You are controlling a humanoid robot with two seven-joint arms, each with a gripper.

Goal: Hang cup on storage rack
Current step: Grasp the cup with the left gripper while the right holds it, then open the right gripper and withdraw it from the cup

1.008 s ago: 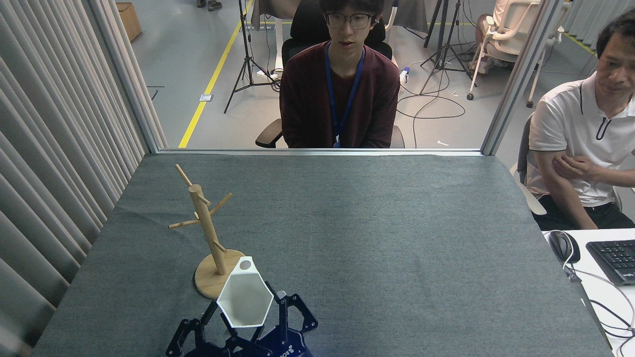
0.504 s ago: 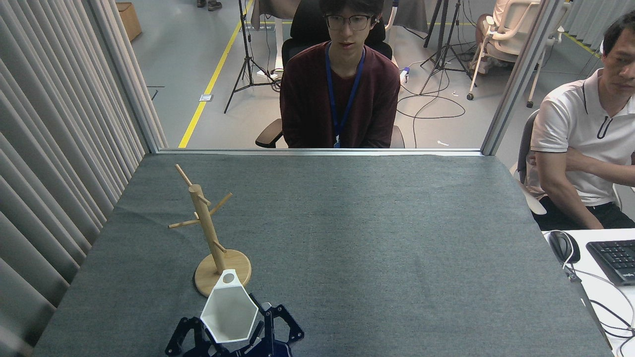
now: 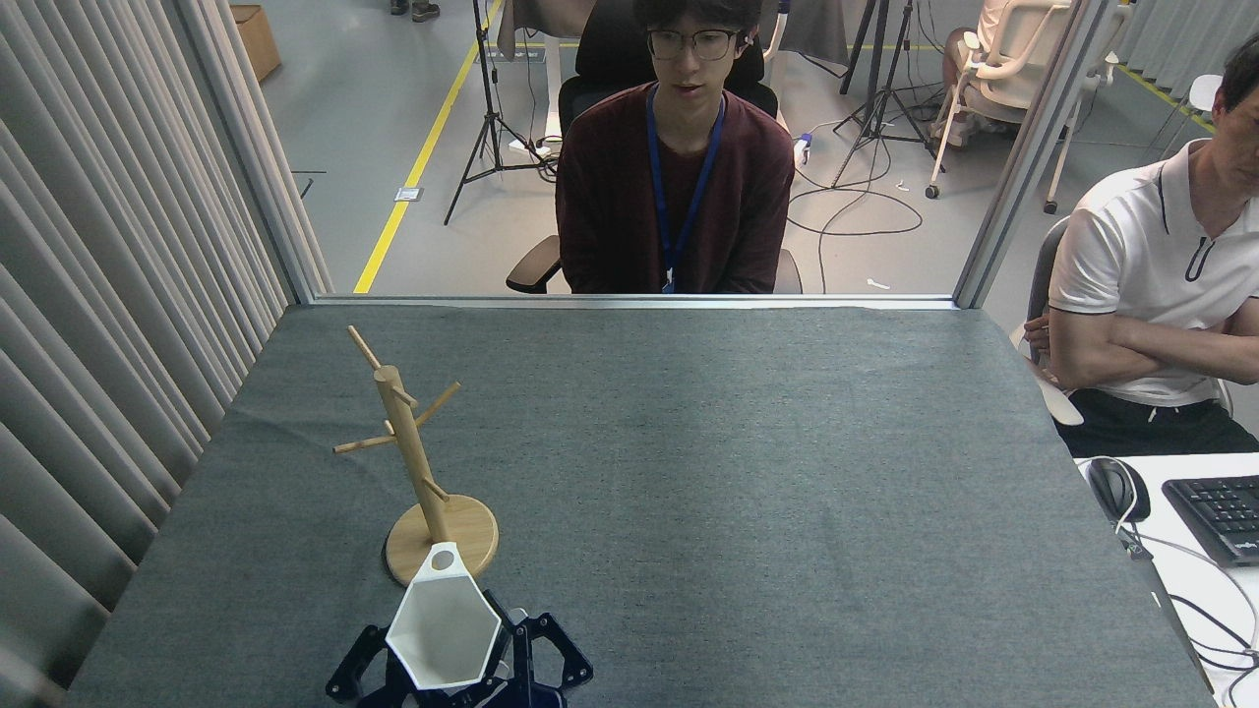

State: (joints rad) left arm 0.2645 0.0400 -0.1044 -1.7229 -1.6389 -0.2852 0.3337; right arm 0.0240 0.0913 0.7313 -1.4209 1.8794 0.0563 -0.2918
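The white faceted cup [image 3: 440, 629] is held near the table's front edge, its hexagonal mouth facing up toward me. Its small tab with the round hole [image 3: 443, 560] points away from me and overlaps the front rim of the rack's disc base [image 3: 470, 533]. The light wooden storage rack [image 3: 406, 447] stands upright just behind it, on the left part of the table, with bare angled pegs. My left gripper [image 3: 460, 671], dark blue-black, rises from the bottom edge and is shut on the cup, fingers [image 3: 561, 657] showing on both sides. My right gripper is at the cup beside it.
The grey felt table [image 3: 748, 472] stretches to the right and far side. A pleated curtain wall [image 3: 108, 324] runs along the left. One person sits behind the far edge, another at the right beside a white desk with a mouse [image 3: 1116, 489] and keyboard [image 3: 1220, 513].
My right gripper moved left and back toward the bottom edge with the cup. The tab now lies lower, over the base's front rim. The person at right folded their arms.
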